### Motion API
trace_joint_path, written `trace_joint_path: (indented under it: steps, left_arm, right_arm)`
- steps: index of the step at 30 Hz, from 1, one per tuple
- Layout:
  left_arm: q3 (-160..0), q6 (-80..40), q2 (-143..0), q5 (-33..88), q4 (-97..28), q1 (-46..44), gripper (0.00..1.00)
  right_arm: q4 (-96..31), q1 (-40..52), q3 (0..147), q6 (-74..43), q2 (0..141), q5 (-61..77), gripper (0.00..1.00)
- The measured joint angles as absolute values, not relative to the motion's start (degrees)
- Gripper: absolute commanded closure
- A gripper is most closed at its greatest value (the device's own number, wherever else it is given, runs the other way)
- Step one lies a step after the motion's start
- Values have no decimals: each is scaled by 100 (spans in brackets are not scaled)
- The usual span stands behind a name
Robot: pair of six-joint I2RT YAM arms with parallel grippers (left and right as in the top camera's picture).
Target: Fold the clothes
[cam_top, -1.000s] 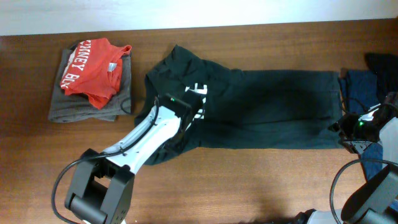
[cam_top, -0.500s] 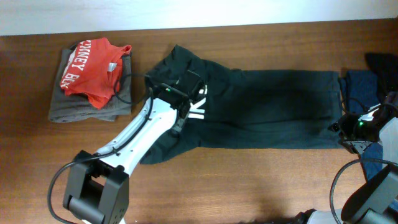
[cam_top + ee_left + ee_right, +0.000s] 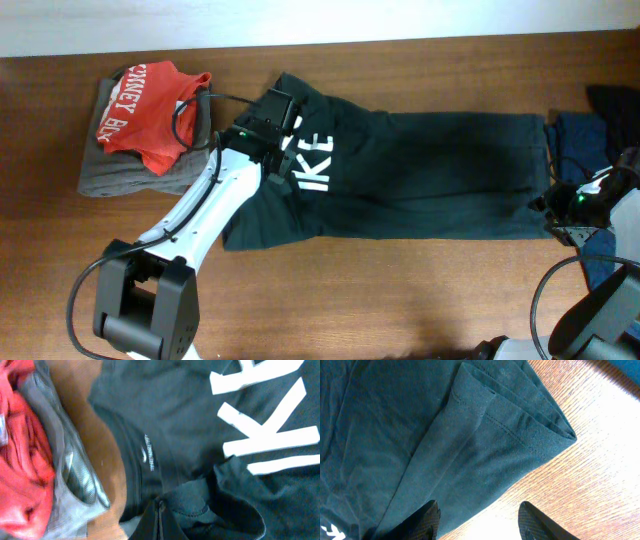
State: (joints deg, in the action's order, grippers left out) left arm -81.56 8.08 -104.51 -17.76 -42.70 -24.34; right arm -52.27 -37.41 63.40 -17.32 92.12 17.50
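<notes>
The clothes, a very dark green-black T-shirt (image 3: 430,175), lie spread across the middle of the table with white letters (image 3: 315,165) showing near its left end. My left gripper (image 3: 272,110) is at the shirt's back left part, shut on a bunched fold of the dark fabric (image 3: 200,505); its closed fingers (image 3: 159,521) show at the bottom of the left wrist view. My right gripper (image 3: 480,510) is open at the shirt's right hem corner (image 3: 540,435). One fingertip is over the cloth and the other over bare wood, and nothing is between them.
A red tee with white letters (image 3: 150,110) lies on a folded grey garment (image 3: 120,175) at the back left, close to my left gripper. Blue garments (image 3: 585,135) lie at the right edge, behind my right arm (image 3: 600,200). The table is brown wood (image 3: 400,290).
My left gripper has moved back, dragging the shirt's fold with it and uncovering more of the white letters. The right arm has not moved.
</notes>
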Motion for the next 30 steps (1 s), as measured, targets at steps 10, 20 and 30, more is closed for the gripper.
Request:
trace_joint_path:
  steps: [10, 20, 30]
  left_arm:
    - [-8156, 1118, -10453, -1584, -3424, -2209, 100]
    - [-8156, 1380, -10575, -1535, -2827, -2167, 100]
    - [-8156, 1396, -10973, -1529, -2502, -2167, 73]
  right_arm:
    - [-5223, -3741, 6340, -1732, 9212, 1750, 44]
    - [-5225, -3741, 6340, -1734, 9212, 1750, 44]
    - [-5223, -3741, 6340, -1730, 9212, 1750, 44]
